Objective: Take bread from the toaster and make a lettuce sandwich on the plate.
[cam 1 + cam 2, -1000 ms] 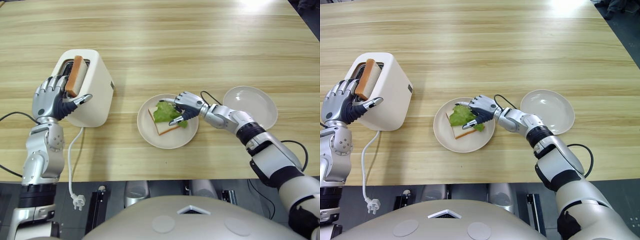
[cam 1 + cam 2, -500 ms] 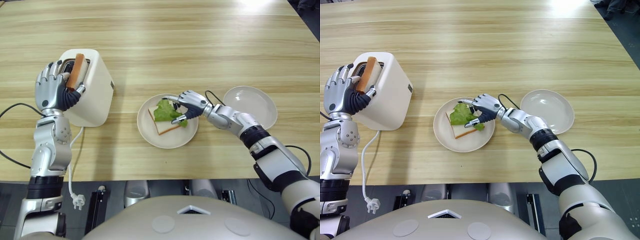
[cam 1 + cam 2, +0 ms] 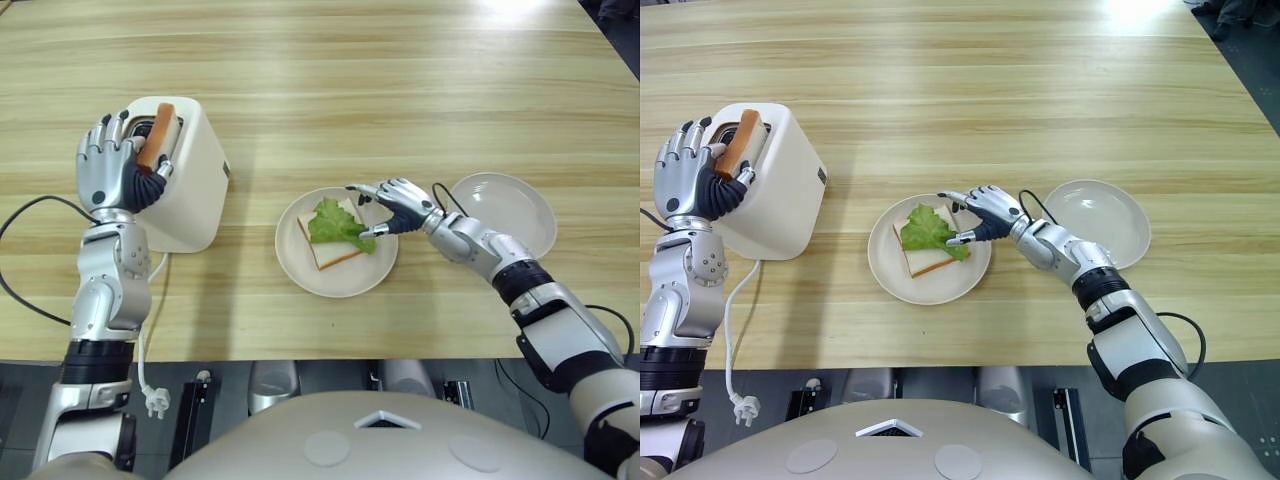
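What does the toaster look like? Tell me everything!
The toaster is cream, boxy and round-cornered, plastic-looking, standing upright at the left of the wooden table. A bread slice sticks up from its top slot, gripped by the left hand. A dark control sits on its side; a white cord trails off the front edge.

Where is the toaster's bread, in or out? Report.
In: the bread slice stands in the toaster slot, top protruding, left hand gripping it.
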Controlling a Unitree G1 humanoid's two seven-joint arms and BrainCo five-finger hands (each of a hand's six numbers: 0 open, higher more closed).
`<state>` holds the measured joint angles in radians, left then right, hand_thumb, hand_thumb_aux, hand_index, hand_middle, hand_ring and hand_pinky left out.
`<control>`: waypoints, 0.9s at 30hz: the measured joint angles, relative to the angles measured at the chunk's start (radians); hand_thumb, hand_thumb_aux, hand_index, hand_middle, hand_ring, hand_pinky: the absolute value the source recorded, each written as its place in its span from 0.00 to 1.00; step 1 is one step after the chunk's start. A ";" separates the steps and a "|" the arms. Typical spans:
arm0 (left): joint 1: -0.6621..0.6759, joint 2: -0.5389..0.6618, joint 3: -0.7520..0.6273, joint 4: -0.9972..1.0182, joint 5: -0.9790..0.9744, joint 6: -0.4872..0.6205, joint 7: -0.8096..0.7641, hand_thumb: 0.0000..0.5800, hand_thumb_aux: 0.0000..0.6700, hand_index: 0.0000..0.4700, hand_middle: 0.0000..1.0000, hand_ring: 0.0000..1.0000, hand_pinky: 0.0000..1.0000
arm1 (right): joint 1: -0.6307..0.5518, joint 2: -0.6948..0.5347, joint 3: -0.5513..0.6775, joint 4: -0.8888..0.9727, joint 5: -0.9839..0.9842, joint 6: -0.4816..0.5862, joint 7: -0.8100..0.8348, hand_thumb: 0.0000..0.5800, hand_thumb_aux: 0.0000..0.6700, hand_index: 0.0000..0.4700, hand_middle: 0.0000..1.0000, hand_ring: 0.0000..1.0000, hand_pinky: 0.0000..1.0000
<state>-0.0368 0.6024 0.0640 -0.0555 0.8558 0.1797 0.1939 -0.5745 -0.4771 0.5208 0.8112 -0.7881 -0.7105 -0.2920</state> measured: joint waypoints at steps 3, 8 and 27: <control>-0.016 0.004 0.000 -0.002 0.020 0.009 0.028 1.00 1.00 0.98 0.00 0.00 0.00 | 0.000 0.002 -0.007 -0.001 0.002 0.005 -0.012 0.00 0.00 0.00 0.26 0.26 0.26; -0.031 0.010 0.052 -0.097 0.039 0.030 0.081 1.00 1.00 0.98 0.00 0.00 0.00 | 0.000 0.003 -0.022 -0.009 0.003 0.008 -0.040 0.00 0.00 0.00 0.24 0.24 0.24; -0.235 -0.199 -0.063 -0.169 -0.511 -0.206 -0.245 1.00 1.00 0.98 1.00 1.00 1.00 | 0.079 -0.052 -0.238 -0.199 0.108 -0.117 -0.277 0.00 0.00 0.00 0.18 0.18 0.18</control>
<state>-0.2720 0.4038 0.0013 -0.2241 0.3449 -0.0260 -0.0507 -0.4958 -0.5289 0.2833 0.6126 -0.6801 -0.8277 -0.5692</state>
